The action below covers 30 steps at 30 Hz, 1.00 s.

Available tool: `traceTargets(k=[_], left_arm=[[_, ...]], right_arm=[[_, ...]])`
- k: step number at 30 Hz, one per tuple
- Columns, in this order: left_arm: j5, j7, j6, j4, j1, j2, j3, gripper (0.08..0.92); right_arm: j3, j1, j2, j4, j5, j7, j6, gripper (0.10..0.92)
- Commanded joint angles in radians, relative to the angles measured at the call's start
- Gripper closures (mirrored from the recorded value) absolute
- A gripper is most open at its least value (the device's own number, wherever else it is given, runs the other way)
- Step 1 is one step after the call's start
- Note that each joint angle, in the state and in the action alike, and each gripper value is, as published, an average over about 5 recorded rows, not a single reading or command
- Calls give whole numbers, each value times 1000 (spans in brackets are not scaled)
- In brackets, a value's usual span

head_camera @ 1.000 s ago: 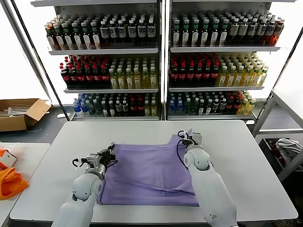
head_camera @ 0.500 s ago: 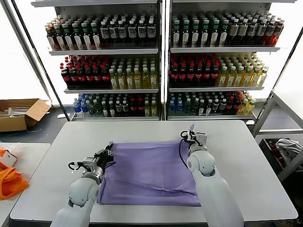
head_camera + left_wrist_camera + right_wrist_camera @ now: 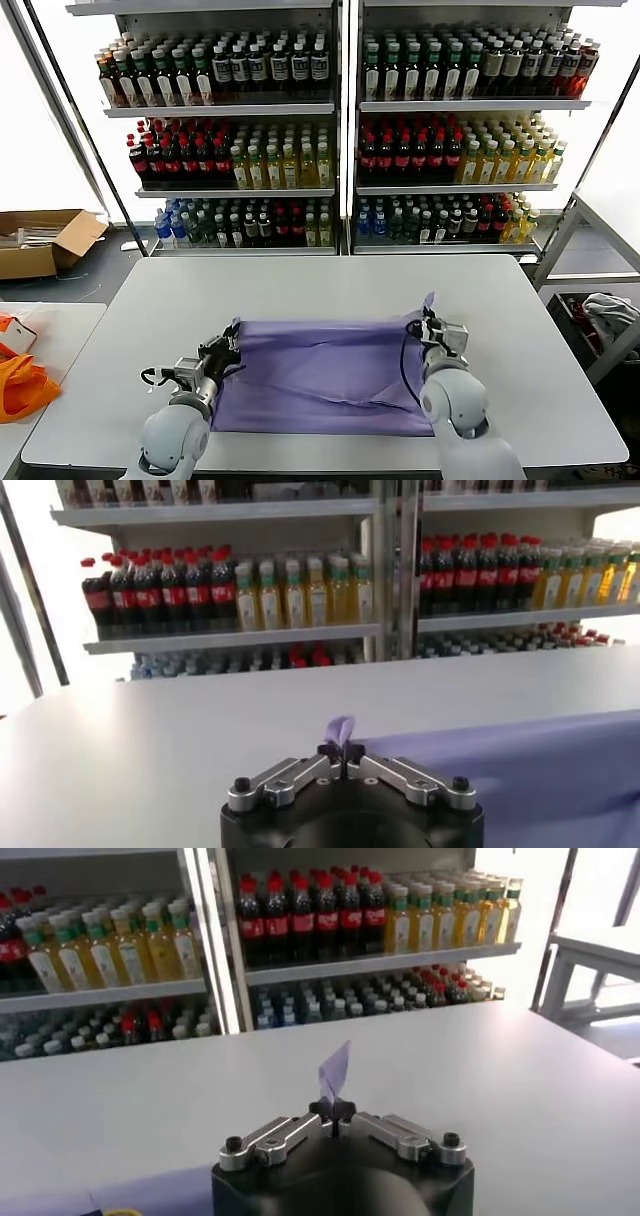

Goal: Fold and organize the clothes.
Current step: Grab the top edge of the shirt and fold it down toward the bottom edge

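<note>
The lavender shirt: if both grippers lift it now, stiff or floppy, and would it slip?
Likely floppy: the shirt lies flat with soft creases. Probably light, since only small pinched tufts stand up in the left gripper and right gripper. Such shallow pinches might slip under tension.

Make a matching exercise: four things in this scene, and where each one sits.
Things:
1. lavender short-sleeved T-shirt
2. brown cardboard box
3. bright orange fabric
4. left gripper

Places:
A. on the floor, far left
B. pinching the shirt's left edge
C. spread on the white table
D. on the side table at the left edge

Pairs: 1-C, 2-A, 3-D, 4-B
</note>
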Motion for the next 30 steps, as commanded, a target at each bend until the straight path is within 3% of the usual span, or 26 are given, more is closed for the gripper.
traceTargets(k=[1,30], left_arm=[[26,-4,5,-101,117,4,-5,913],[186,18,-25,-112,194,-12,-7,913]], right_arm=[[34,-165,-5,143,-7,3,-3,915],[29,-266,-4,162,-71,-4,5,904]])
